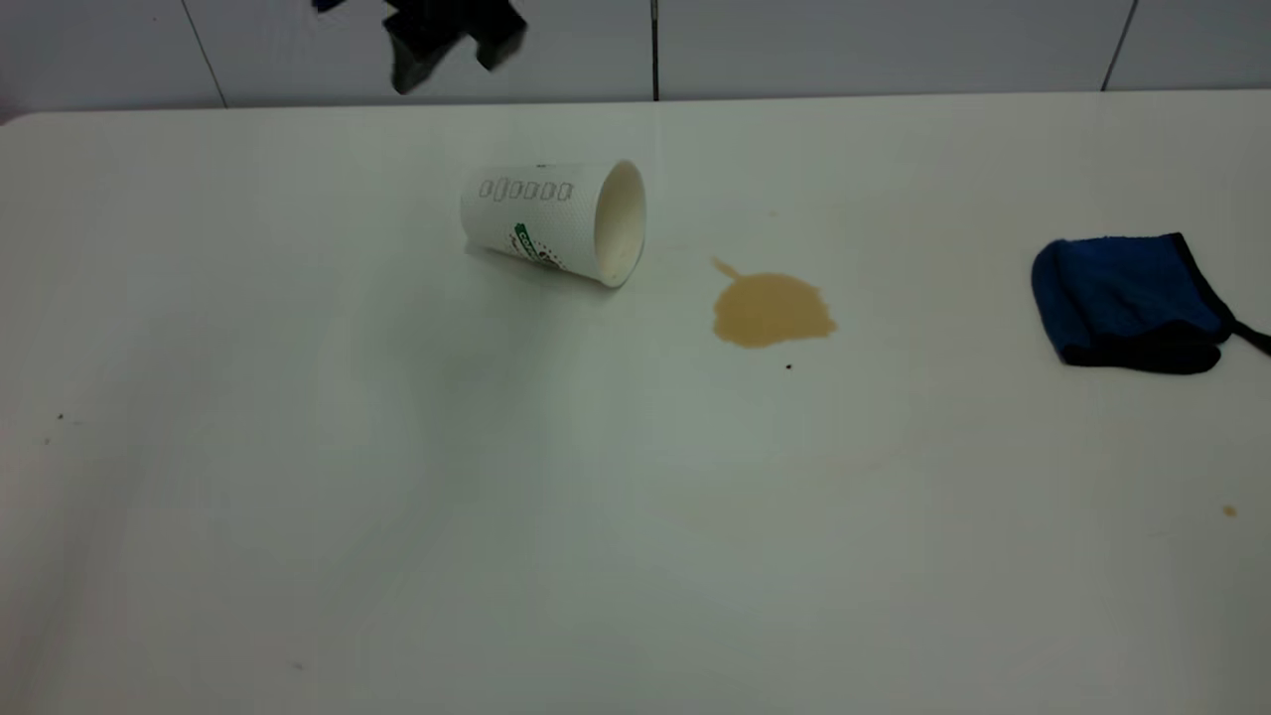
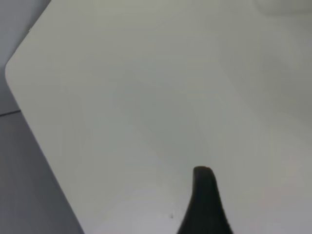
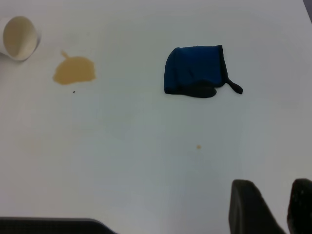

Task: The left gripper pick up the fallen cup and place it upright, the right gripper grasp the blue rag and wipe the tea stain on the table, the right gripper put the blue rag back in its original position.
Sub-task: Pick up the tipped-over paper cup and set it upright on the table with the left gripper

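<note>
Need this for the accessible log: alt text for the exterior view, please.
A white paper cup lies on its side on a white table, its mouth facing a light brown tea stain just beside it. A blue rag sits crumpled near the table's right edge. The left end effector hangs above the far edge, behind the cup, touching nothing.

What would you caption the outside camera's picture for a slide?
Cup on its side beside a tea stain, blue rag at right, left tool above.

Cup (image 1: 541,220): dimpled white paper, matt. Blue rag (image 1: 1127,300): soft cloth, black edging. Bench (image 1: 397,497): smooth white, faint sheen. Tea stain (image 1: 772,310): wet film.
</note>
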{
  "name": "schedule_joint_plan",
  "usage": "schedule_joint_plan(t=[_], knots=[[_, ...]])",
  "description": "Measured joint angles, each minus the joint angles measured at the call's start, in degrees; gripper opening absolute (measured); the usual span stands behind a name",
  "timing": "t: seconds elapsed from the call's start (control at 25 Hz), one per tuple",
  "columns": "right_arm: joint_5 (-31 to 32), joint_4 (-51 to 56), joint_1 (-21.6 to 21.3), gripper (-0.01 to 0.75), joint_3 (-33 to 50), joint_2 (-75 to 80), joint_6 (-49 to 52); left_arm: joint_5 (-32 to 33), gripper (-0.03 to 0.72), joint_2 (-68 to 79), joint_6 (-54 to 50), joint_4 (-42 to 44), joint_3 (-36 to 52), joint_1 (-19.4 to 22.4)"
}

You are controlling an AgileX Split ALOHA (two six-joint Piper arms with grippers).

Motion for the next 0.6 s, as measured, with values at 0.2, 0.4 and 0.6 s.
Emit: schedule_joint_plan(t=[0.2, 0.4, 0.6], knots=[[0.0, 0.0, 0.0, 0.236, 0.0, 0.0, 0.0, -0.88, 0.603, 11.01, 1.24, 0.62, -10.01, -1.63], [0.0, 0.0, 0.0, 0.236, 0.0, 0.0, 0.0, -1.44, 0.601, 19.9, 1.85, 0.63, -19.32, -1.71], [0.0, 0.0, 0.0, 0.236, 0.0, 0.0, 0.0, -1.77, 0.594, 25.91, 2.15, -0.7, -26.82, -2.02]])
